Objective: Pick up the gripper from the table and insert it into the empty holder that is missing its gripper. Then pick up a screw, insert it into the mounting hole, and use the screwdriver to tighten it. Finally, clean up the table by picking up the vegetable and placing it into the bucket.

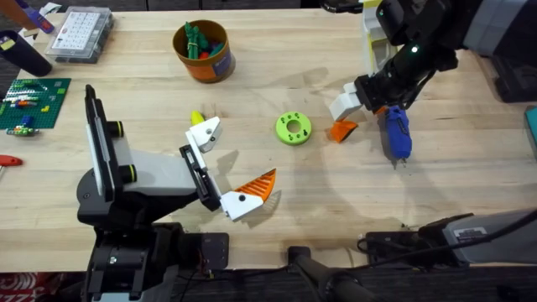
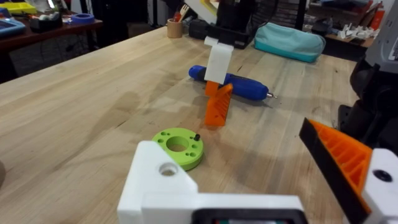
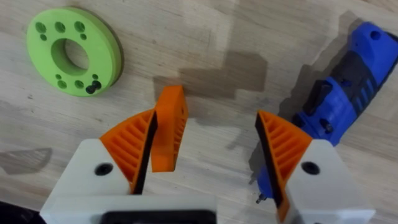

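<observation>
Gripper is standing by itself on the table, close beside one orange pad of the right claw. That claw is sitting spread wide around it, not clamping anything; the other pad is well apart from the part. So the pick is being set up, not made: I'm reading this as step one in progress, nothing finished yet. Holder is sitting on the left claw as its bare white bracket, dark hole showing, no orange finger in it. The left claw is hanging released too, with the bare bracket and its fitted finger spread apart, waiting near the table's middle and facing the right claw. Screwdriver is lying flat just beside the gripper, untouched. Green ring is lying between the two claws, carrying a small black bit that's probably the screw; too small to confirm. Bucket is standing at the far side, already holding green and red pieces. A small yellow thing is lying just beyond the holder, possibly the vegetable; can't tell. Still pending: grasp, insert, screw, tighten, cleanup.
</observation>
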### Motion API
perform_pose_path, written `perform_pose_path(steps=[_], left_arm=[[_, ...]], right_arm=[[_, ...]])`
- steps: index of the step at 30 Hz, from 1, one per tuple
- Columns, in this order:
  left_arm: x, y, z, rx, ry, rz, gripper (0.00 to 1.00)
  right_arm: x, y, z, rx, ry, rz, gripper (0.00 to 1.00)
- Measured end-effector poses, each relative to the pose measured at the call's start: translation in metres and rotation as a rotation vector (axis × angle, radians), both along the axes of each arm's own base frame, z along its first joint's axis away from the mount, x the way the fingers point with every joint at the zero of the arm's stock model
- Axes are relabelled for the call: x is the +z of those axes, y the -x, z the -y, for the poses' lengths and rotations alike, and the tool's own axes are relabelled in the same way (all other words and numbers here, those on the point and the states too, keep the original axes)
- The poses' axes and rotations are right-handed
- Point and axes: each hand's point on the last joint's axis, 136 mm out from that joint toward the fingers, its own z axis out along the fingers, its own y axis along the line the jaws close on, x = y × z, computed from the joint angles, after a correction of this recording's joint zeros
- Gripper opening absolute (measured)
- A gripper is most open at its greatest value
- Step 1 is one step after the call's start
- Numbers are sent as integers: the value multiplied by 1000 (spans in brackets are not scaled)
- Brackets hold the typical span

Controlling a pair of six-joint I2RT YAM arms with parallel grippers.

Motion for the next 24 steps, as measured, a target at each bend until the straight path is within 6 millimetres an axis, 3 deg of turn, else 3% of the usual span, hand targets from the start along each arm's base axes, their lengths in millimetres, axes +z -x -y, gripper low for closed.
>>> perform_pose_path(steps=[6, 17, 24], left_arm=[[0, 0, 0, -1, 1, -6, 990], [0, 0, 0, -1, 1, -6, 990], [0, 0, 0, -1, 1, -6, 990]], right_arm=[[-2, -11, -4, 1, -12, 34, 945], [-1, -1, -1, 16, -3, 4, 945], [34, 8, 1, 24, -20, 72, 945]])
